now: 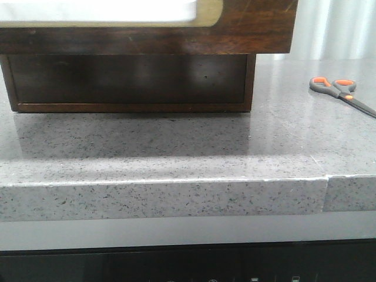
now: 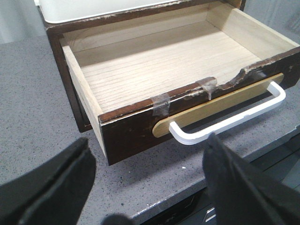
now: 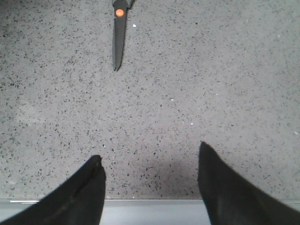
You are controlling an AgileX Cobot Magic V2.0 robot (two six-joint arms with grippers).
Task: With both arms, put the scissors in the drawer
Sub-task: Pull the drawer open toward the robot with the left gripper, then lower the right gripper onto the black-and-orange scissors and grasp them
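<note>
The scissors (image 1: 341,91) lie flat on the grey counter at the far right, orange-lined loops to the left and dark blades pointing right. The right wrist view shows only their blades and orange pivot (image 3: 118,37), well ahead of my open right gripper (image 3: 149,151), which hovers empty over the counter's front edge. The drawer (image 2: 136,131) is pulled out and its pale wood inside is empty. Its dark front (image 1: 247,29) fills the top of the front view. My left gripper (image 2: 150,139) stands open and empty just in front of the white handle (image 2: 225,124). Neither gripper shows in the front view.
The dark brown cabinet body (image 1: 129,79) sits on the speckled counter behind the drawer front. A white object (image 2: 93,9) rests on top of the cabinet. The counter's front edge (image 1: 176,194) has a seam at the right (image 1: 326,194).
</note>
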